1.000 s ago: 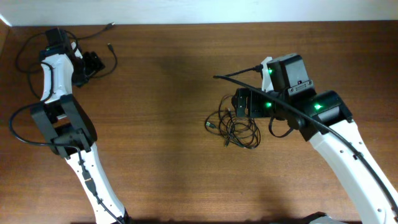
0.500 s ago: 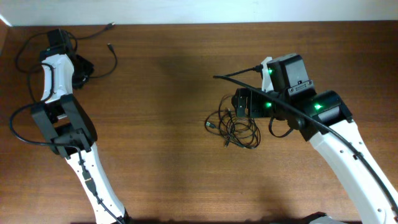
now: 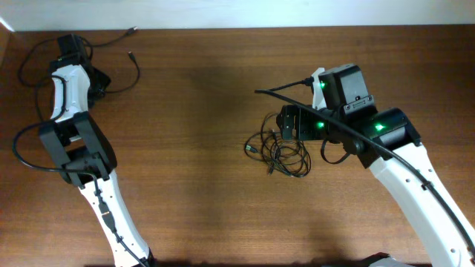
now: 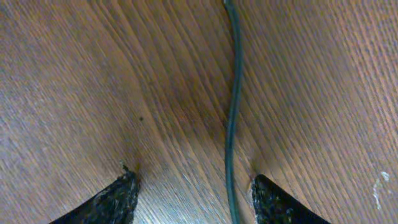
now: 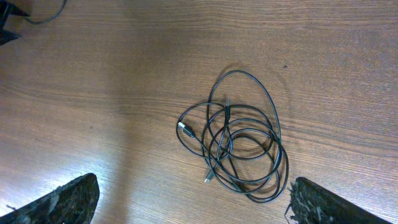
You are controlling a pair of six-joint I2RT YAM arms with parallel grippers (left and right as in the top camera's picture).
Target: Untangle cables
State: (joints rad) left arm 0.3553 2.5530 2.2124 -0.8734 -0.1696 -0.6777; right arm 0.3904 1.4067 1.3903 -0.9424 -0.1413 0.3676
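Just hovering over the tangled cables (image 5: 231,144), right fingers (image 5: 68,200) spread wide. Straddling a lone cable (image 4: 233,112) on the counter (image 4: 62,74), left fingers (image 4: 112,202) parted.

A robotics lab workbench.
Two white-and-black robot arms, the left arm (image 3: 65,93) and the right arm (image 3: 415,174), stand at a brown wooden table (image 3: 193,178) that runs up to a plain white wall (image 3: 260,13). Small green lights (image 3: 379,127) glow on the right arm, thick black wiring (image 3: 13,150) loops out from the left arm, and a loose knot of thin black cords (image 3: 280,153) lies on the wood.
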